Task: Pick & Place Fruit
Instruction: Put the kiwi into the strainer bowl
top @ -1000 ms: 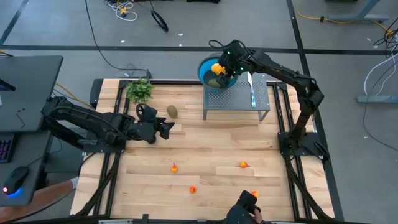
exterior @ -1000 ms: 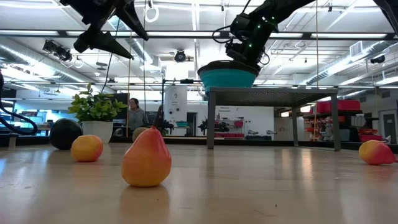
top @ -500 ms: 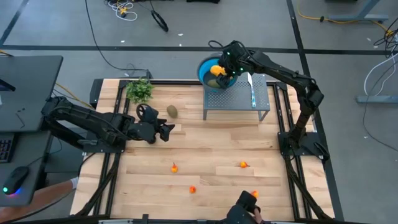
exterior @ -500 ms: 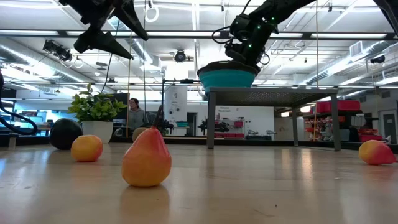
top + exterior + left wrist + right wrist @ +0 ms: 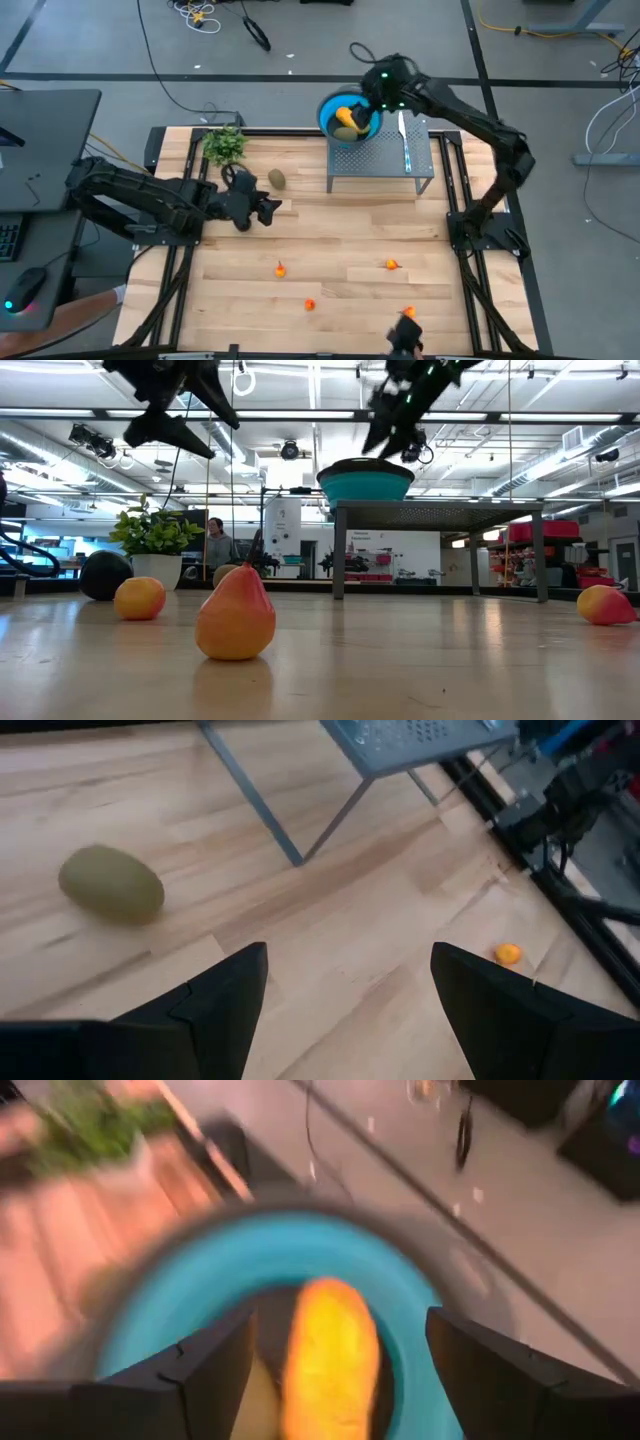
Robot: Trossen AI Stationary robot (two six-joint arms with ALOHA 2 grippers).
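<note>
- Yellow and oblong, one fruit piece [image 5: 345, 116] lies in the blue bowl [image 5: 326, 113] with a brown-green oval [image 5: 344, 131] beside it; the bowl sits on the corner of a grey perforated stand [image 5: 385, 165] at the far side of the wooden worktop [image 5: 340, 235].
- Above the bowl's far rim hangs the right claw [image 5: 385, 92]; its wrist view shows both fingers spread wide with nothing between them.
- High over the worktop near the left side sits the left claw [image 5: 268, 208], its fingers wide apart and empty, aimed toward the second brown-green oval [image 5: 277, 179], which lies apart from it, just short of the stand.
- Other fruit is still out on the wood: a dark round piece [image 5: 104, 575] near the leafy sprig [image 5: 224, 144], partly hidden from above by the left arm, and tiny orange-red pieces [image 5: 280, 268] well apart toward the near edge.
- Judged risks: the oval will likely roll if one finger touches it first, and it could slip under the stand.
- Carrying it to the bowl, the left arm could clip the stand's edge or the right arm if that arm hangs over the bowl.
- The bowl sits at the stand's corner, so a hard drop might nudge it off.
</note>
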